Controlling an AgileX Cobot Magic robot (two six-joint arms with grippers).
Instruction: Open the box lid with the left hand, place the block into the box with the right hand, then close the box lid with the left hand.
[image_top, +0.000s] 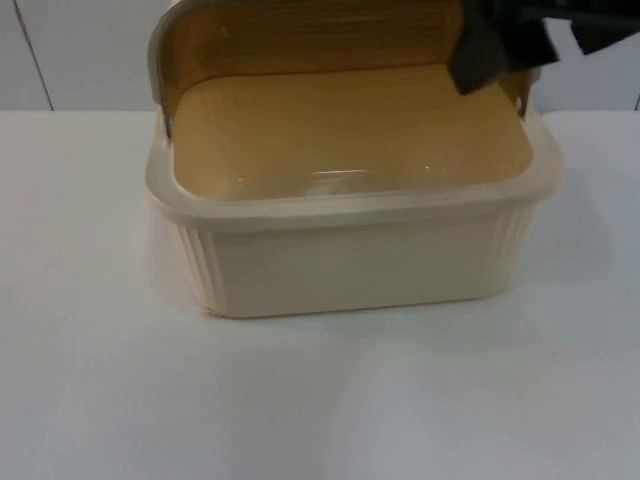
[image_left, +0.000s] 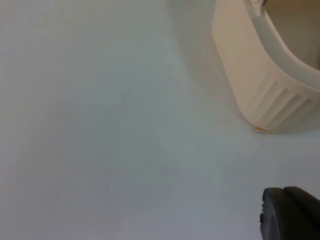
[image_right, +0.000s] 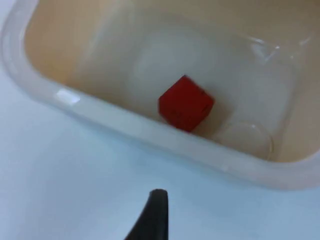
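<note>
Inside the cream plastic box (image_right: 150, 135), a red block (image_right: 185, 103) rests on the floor close to one wall. Its lid (image_top: 300, 40) stands raised at the tabletop's (image_top: 100, 380) far edge. Right claw (image_top: 500, 45) hovers over the box's far right corner; left claw (image_left: 290, 215) hangs beside the box; whether either is wide or narrow cannot be told.

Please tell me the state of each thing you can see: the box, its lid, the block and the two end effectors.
Box: upright on the table, open.
Lid: raised, standing behind the opening.
Red block: resting inside the box, nothing holding it.
Right end effector: above the box's back right corner, empty.
Left end effector: over the white table beside the box.
</note>
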